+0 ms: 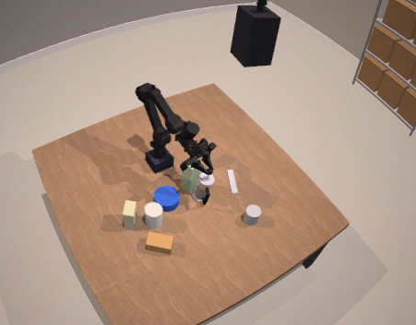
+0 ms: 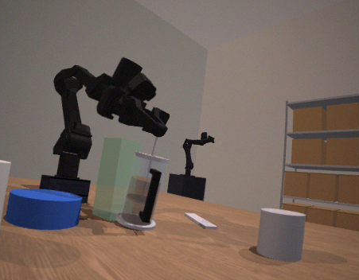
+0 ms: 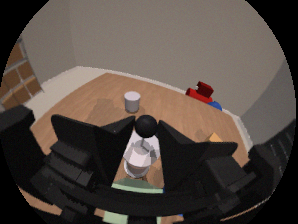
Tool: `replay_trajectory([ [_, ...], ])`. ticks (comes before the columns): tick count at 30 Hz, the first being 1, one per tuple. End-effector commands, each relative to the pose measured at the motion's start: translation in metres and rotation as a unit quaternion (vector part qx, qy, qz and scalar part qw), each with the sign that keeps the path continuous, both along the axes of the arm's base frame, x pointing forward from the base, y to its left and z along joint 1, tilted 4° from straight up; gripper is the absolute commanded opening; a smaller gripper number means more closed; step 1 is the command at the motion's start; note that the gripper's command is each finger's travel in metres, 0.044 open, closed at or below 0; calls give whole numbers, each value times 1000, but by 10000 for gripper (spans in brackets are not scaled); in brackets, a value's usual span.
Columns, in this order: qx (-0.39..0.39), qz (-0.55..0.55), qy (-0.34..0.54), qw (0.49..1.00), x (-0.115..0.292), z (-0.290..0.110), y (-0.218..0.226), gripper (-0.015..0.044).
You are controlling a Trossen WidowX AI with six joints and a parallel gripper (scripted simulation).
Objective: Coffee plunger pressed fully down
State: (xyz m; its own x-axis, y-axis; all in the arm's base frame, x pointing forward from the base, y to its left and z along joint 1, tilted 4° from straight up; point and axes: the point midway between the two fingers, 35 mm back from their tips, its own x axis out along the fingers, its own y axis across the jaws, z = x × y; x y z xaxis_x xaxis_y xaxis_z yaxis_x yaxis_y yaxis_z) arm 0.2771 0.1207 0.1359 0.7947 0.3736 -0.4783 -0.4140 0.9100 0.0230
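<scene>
clamping the black round plunger knob (image 3: 145,124), the black gripper (image 2: 158,133) sits above the tilted clear glass coffee press (image 2: 146,190). at the press's 9 o'clock in the exterior view, a pale green translucent block (image 2: 115,184) stands just beside it.

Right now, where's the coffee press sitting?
In the exterior view the coffee press leans to the right near the table's middle, right beside the pale green block, with the gripper shut on its plunger knob above.

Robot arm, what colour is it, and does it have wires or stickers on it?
The arm is black all over, built from chunky, blocky links with rounded joints, standing on a dark navy square base. Its gripper has two slim black fingers. No loose cables, stickers or markings show in any view.
</scene>
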Motion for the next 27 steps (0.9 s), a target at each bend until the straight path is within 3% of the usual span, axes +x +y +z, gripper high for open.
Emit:
replay_trajectory([
  [1, -13, -1, 36, 999, -4, -28, -1, 122],
  [27, -13, -1, 36, 999, 5, -26, 3, 122],
])
